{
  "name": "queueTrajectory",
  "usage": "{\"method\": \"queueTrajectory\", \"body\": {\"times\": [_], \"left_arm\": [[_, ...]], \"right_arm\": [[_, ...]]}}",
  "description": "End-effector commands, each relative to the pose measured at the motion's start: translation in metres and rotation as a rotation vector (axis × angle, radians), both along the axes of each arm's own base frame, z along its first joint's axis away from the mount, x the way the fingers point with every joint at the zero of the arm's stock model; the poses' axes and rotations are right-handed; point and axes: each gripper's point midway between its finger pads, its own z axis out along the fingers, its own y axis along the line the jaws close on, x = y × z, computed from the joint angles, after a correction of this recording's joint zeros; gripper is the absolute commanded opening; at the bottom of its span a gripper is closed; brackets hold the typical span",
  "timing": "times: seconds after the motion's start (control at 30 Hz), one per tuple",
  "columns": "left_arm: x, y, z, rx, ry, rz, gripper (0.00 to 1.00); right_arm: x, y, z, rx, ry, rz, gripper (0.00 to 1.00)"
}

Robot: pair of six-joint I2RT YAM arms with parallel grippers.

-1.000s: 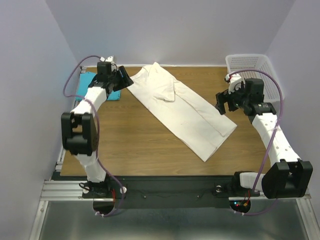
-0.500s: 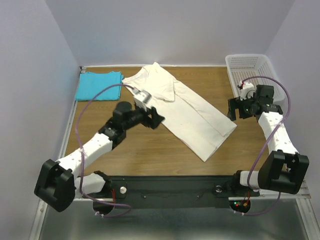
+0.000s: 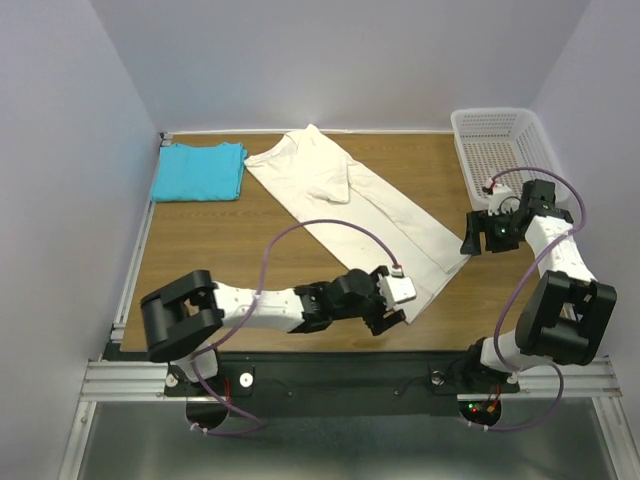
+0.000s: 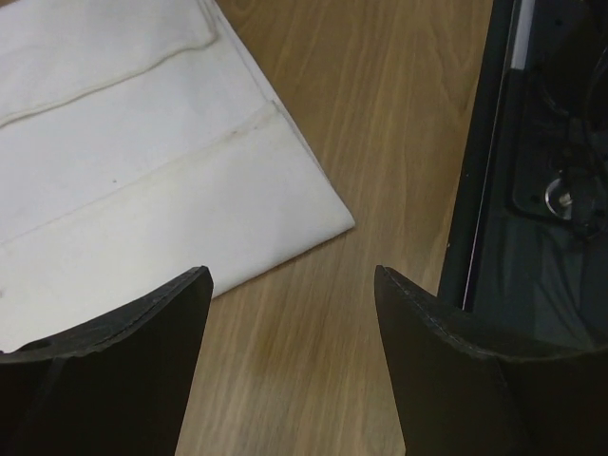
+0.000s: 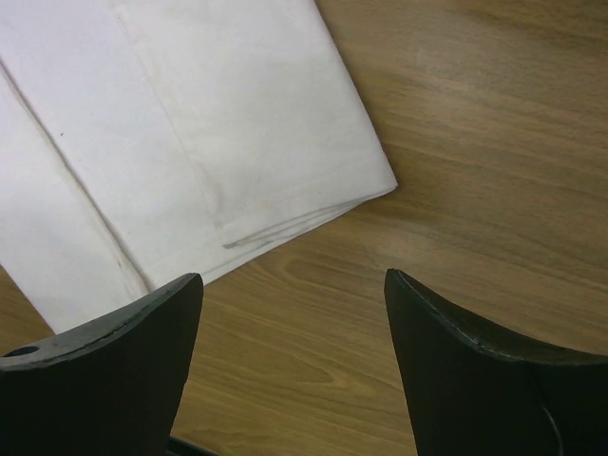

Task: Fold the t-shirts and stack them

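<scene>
Along the near edge of the brown wooden table (image 3: 230,250), the left gripper (image 3: 386,314) is hard to read from above, its tips lost under the wrist. Its own camera shows the dark fingers (image 4: 123,361) spread wide and holding nothing, just above the near corner of the large cream-white cotton t-shirt (image 3: 350,205). The right gripper (image 3: 472,240) also stands parted and empty beside the shirt's right corner. Both wrist views cut off most of the cloth. The shirt lies flat as a long folded band, running diagonally from the far edge toward the near right, with layered hems showing at its end. The turquoise blue cotton t-shirt (image 3: 197,172) sits folded in the far left corner, and a white plastic mesh basket (image 3: 495,113) occupies the far right corner.
</scene>
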Motion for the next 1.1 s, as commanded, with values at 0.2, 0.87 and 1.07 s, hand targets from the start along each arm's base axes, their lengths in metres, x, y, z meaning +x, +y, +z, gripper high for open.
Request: {"method": "queueTrajectory", "body": {"times": [0.2,0.87,1.07], "left_arm": [[0.018,-0.05,-0.024,0.114,-0.167,0.001,0.8],[-0.009,-0.054,-0.075,0.276,-0.281,-0.12,0.79],[-0.001,-0.054,-0.082,0.291,-0.292,-0.08,0.75]], "right_arm": [[-0.002,0.01,-0.009,0.11,0.024,0.031,0.82],[-0.002,0.015,-0.014,0.141,0.027,0.065,0.8],[-0.002,0.016,-0.013,0.155,0.02,0.071,0.8]]}}
